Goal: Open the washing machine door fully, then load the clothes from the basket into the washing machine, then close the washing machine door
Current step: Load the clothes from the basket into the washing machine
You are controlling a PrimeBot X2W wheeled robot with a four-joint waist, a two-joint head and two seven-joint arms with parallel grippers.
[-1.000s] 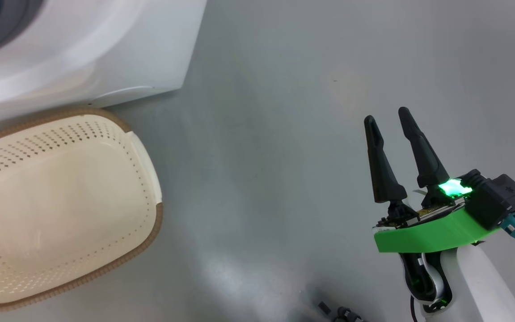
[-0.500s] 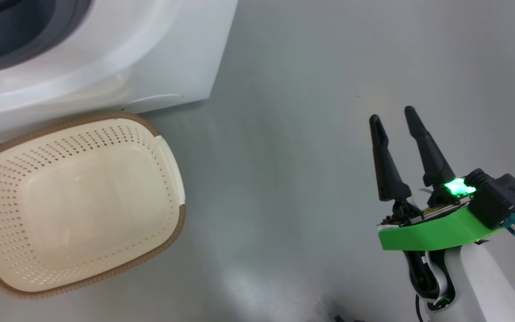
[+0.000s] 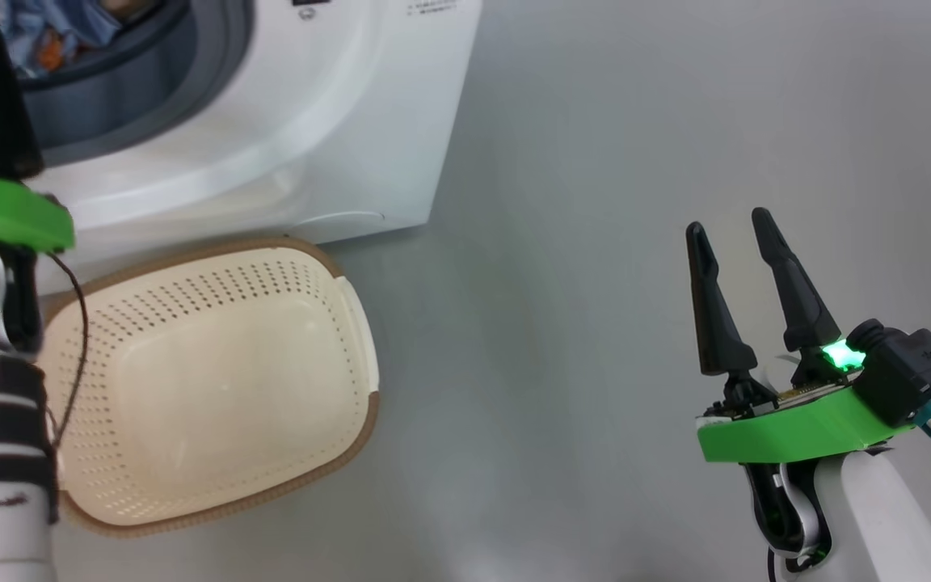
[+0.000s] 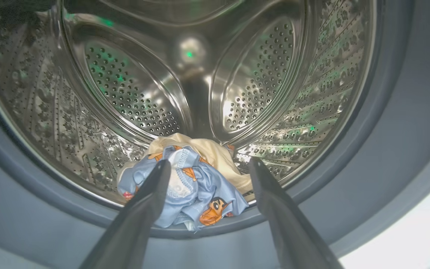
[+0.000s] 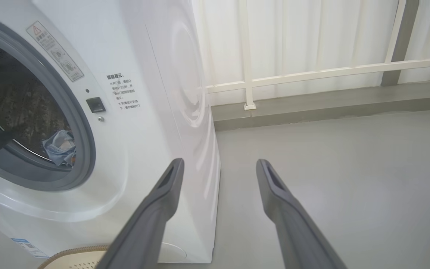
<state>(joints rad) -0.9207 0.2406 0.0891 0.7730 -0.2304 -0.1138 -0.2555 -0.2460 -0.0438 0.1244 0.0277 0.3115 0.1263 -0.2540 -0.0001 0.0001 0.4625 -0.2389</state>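
Clothes point(image 4: 189, 186) lie bunched at the front lip of the steel drum point(image 4: 133, 89) inside the washing machine point(image 3: 288, 105), the light blue piece over the cream one. Left gripper point(image 4: 209, 163) hovers at the opening just before them, fingers apart, holding nothing. Basket point(image 3: 368, 404) sits on the grey floor point(image 3: 579, 242) against the machine's front. Right gripper point(image 3: 728, 222) hangs well off to the side, fingers apart.

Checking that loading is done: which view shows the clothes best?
The left wrist view: the clothes lie close-up in the drum, both colours visible. The head view catches a blue corner; the right wrist view, a small blue patch.
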